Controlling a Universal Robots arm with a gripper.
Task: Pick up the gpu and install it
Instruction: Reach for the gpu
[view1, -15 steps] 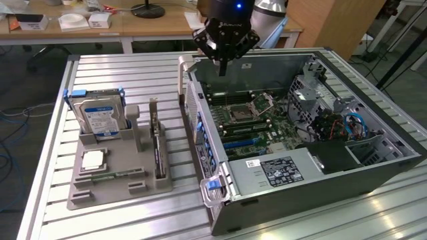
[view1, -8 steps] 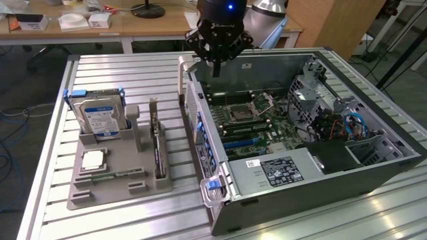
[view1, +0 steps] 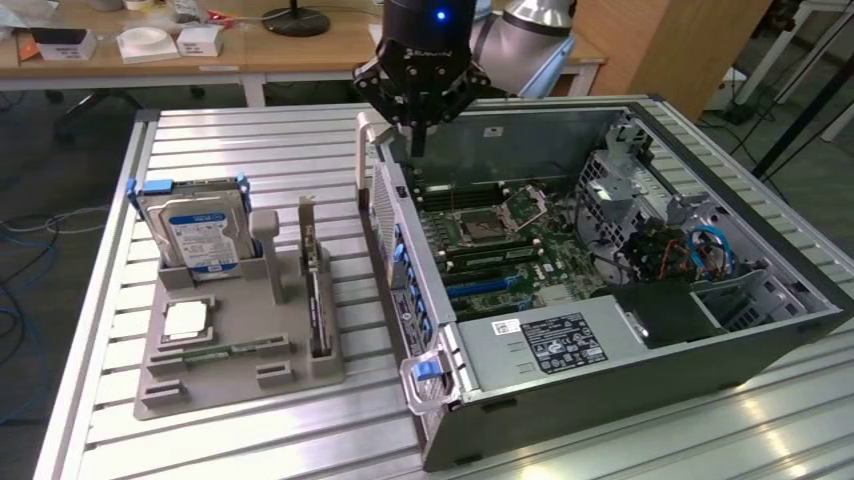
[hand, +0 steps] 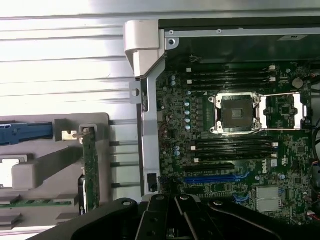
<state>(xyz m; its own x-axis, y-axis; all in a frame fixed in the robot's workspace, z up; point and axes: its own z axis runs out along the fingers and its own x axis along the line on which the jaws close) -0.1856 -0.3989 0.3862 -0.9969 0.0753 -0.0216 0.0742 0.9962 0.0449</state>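
The gpu (view1: 316, 300) stands on edge in a slot of the grey holder tray (view1: 300, 375), its silvery bracket (view1: 306, 215) at the far end. In the wrist view the gpu (hand: 90, 170) appears as a thin green-edged card beside the case wall. My gripper (view1: 418, 140) hangs above the far edge of the open computer case (view1: 787, 300), well away from the card, its fingers drawn together on nothing. The motherboard (hand: 235, 150) lies exposed with a blue slot (hand: 215, 177).
On the holder tray also sit a silver hard drive (view1: 200, 235) with blue rails, a processor chip (view1: 187, 318) and a green memory stick (view1: 220, 352). The case's side wall (view1: 387, 240) stands between tray and motherboard. Desks with boxes lie behind.
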